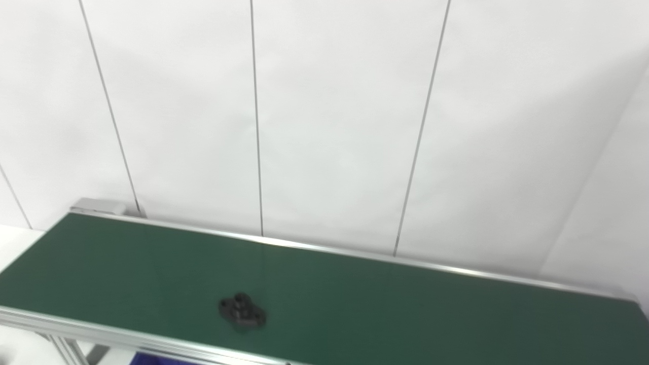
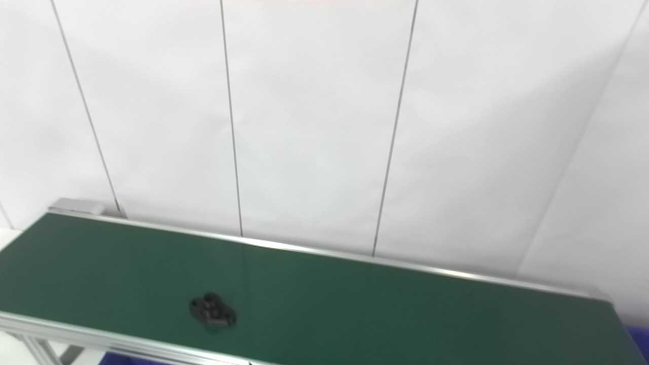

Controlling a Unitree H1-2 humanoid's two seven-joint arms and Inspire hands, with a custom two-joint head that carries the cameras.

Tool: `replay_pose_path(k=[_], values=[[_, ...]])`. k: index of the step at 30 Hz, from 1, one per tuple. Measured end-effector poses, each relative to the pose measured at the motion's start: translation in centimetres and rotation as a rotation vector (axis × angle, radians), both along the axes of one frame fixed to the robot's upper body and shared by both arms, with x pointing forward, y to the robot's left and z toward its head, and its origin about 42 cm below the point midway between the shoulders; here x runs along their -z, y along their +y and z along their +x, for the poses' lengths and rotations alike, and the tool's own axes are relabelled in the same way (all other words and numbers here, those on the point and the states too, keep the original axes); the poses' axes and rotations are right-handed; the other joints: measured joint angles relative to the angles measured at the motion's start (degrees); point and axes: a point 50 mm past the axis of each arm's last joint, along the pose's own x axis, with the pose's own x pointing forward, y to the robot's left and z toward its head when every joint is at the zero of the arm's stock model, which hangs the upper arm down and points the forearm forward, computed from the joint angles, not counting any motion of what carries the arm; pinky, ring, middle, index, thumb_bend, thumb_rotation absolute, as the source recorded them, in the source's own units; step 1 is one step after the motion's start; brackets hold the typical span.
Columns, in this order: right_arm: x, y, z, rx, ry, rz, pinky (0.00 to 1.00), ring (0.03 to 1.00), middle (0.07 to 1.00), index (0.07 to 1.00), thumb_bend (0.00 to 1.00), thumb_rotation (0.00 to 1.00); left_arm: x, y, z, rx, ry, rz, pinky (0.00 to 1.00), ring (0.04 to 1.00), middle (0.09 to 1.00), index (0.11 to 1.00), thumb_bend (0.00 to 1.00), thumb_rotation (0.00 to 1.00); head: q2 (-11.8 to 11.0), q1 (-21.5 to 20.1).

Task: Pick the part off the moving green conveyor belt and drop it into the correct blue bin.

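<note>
A small black part (image 1: 242, 311) with a raised round hub and flat lobes lies on the green conveyor belt (image 1: 380, 304), near the belt's front edge and left of its middle. It also shows in the right eye view (image 2: 213, 311). Neither hand is in view in either eye view.
The belt has silver aluminium rails along its front (image 1: 101, 332) and back (image 1: 355, 252) edges. A sliver of a blue bin (image 1: 152, 360) shows below the front rail, and another blue edge (image 2: 640, 337) at the belt's right end. A white panelled wall stands behind.
</note>
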Motion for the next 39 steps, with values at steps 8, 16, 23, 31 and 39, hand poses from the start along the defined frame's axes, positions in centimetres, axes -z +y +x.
replay_pose_path(k=[8, 16, 23, 31, 39], values=[[-0.4, -0.9, 0.4, -0.005, -0.009, 0.014, 1.0, 1.0, 1.0, 1.0, 1.0, 0.89, -0.2, -0.6, 0.4, -0.002, -0.01, -0.022, 0.78, 0.901, 0.917, 0.988, 1.0, 0.93, 4.81, 1.32], [-2.0, -1.0, 0.8, -0.014, -0.071, 0.009, 1.0, 1.0, 1.0, 1.0, 1.0, 0.82, -1.9, -0.4, 0.6, -0.008, -0.073, -0.037, 0.81, 0.93, 0.957, 1.0, 1.0, 0.93, 13.53, -1.49], [-5.3, -0.1, 1.4, -0.024, -0.205, -0.022, 1.0, 1.0, 1.0, 1.0, 0.98, 0.77, -3.0, 0.3, 0.3, -0.03, -0.107, -0.021, 0.89, 0.958, 0.971, 1.0, 1.0, 0.95, 18.19, -4.56], [-10.1, 1.6, 3.4, 0.005, -0.34, -0.12, 0.95, 0.971, 0.986, 0.965, 0.92, 0.7, -2.9, 0.0, 0.0, -0.011, -0.098, -0.016, 0.94, 0.988, 0.992, 1.0, 1.0, 0.98, 19.42, -6.94], [-14.0, 4.4, 9.6, -0.031, -0.377, -0.292, 0.89, 0.957, 0.964, 0.935, 0.94, 0.62, -3.1, -1.1, 0.0, -0.004, -0.099, -0.035, 0.94, 0.992, 1.0, 1.0, 1.0, 1.0, 18.72, -7.2]])
